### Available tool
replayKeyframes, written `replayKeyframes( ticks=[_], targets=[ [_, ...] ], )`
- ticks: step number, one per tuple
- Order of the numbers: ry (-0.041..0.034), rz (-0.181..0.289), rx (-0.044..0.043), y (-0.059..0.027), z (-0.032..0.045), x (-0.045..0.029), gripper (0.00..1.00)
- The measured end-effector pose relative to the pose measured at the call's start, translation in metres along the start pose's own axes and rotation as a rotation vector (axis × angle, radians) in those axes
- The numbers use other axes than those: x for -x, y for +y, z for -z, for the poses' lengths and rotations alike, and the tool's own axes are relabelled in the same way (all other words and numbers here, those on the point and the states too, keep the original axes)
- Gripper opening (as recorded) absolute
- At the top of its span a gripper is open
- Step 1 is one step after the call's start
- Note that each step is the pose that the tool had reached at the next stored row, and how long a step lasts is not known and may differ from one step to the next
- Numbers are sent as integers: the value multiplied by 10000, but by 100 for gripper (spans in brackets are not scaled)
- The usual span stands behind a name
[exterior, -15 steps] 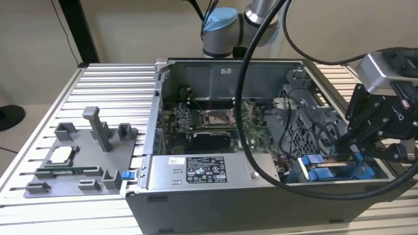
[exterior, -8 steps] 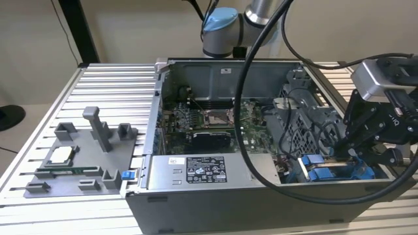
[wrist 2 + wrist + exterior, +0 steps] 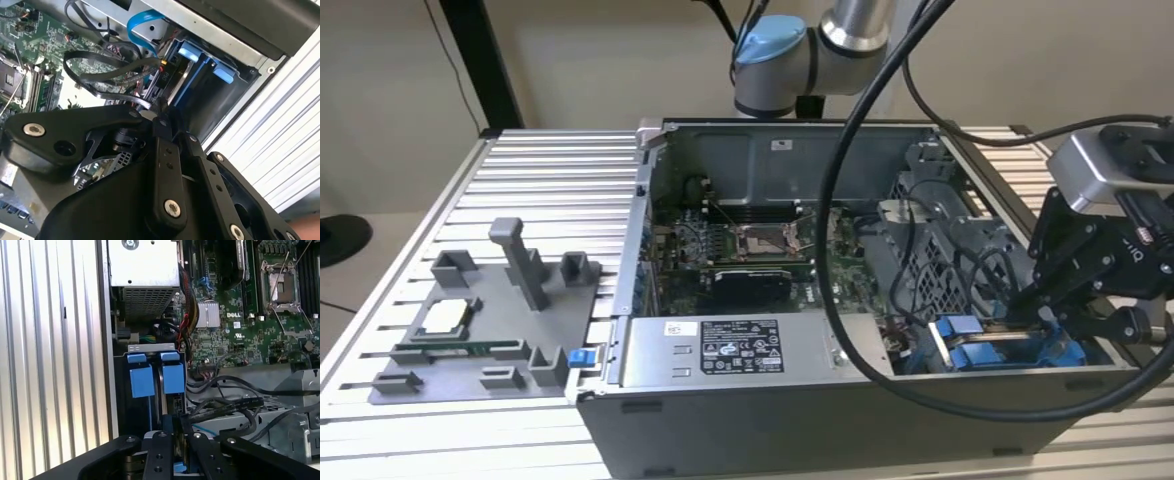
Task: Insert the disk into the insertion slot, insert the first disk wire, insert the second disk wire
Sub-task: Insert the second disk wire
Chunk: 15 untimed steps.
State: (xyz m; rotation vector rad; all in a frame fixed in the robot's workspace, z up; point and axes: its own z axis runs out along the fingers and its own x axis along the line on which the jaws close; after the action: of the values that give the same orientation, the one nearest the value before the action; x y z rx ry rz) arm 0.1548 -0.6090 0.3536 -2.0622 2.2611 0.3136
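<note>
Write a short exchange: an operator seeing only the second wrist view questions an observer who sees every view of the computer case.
Operator: What lies outside the case?
Observer: A grey tray of parts sits on the table, at the exterior view's left of the case.
Operator: Where is the gripper?
Observer: At the case's end on the exterior view's right, over the blue clips.
</note>
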Motion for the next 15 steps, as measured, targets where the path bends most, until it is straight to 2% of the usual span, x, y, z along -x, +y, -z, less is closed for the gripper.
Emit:
replayKeyframes(
  ticks=[9, 13, 15],
  targets=[
    [-21, 41, 7, -1, -7, -2, 0],
    [-83, 253, 48, -1, -7, -2, 0],
    [-152, 467, 73, -1, -8, -2, 0]
  ],
)
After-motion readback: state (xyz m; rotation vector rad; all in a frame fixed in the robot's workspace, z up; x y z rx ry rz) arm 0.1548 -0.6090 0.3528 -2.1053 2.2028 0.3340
